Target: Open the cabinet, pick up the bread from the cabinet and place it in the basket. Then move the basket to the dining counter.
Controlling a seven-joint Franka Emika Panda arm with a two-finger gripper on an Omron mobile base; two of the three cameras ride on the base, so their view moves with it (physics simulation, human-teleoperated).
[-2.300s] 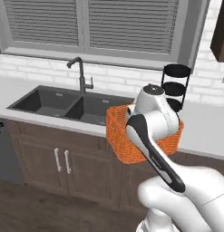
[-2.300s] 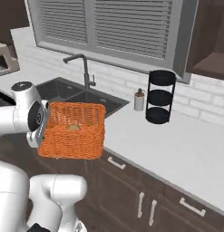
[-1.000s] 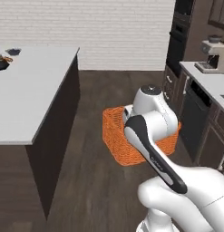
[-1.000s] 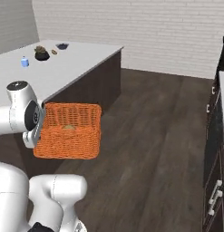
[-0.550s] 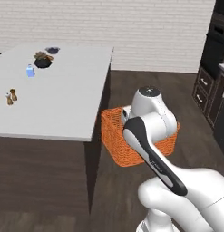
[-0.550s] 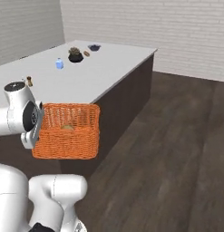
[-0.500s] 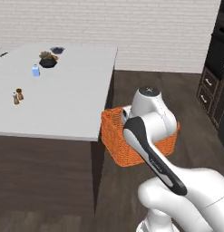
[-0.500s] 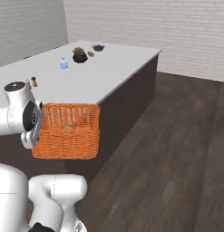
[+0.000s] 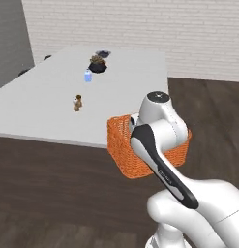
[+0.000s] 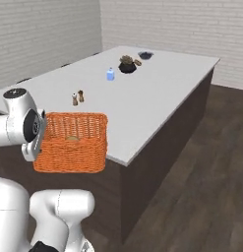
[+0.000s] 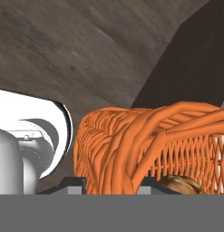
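The orange woven basket point(image 9: 122, 145) hangs in the air in front of my arm, level with the edge of the long white dining counter point(image 9: 38, 109). My gripper point(image 10: 45, 130) is shut on the basket's point(image 10: 71, 150) left rim, mostly hidden behind the arm's upper joint. The small golden-tan bread point(image 10: 72, 139) lies inside on the basket floor. In the hand view the basket's rim point(image 11: 131, 145) sits very close, and the bread point(image 11: 179, 185) peeks out behind its weave. The dining counter point(image 10: 147, 103) stretches away behind the basket. The cabinet is out of view.
On the counter stand two small shakers point(image 10: 77, 97), a blue bottle point(image 10: 110, 74), a dark heaped bowl point(image 10: 127, 65) and another dark bowl point(image 10: 145, 55). Dark stools point(image 9: 24, 71) line its far side. Dark wooden floor point(image 10: 206, 187) lies to the right, and a white brick wall stands behind.
The whole picture has shifted: the base has driven from the sink worktop round to the dining counter, which now lies nearer. The basket stays held in the same place before the arm.
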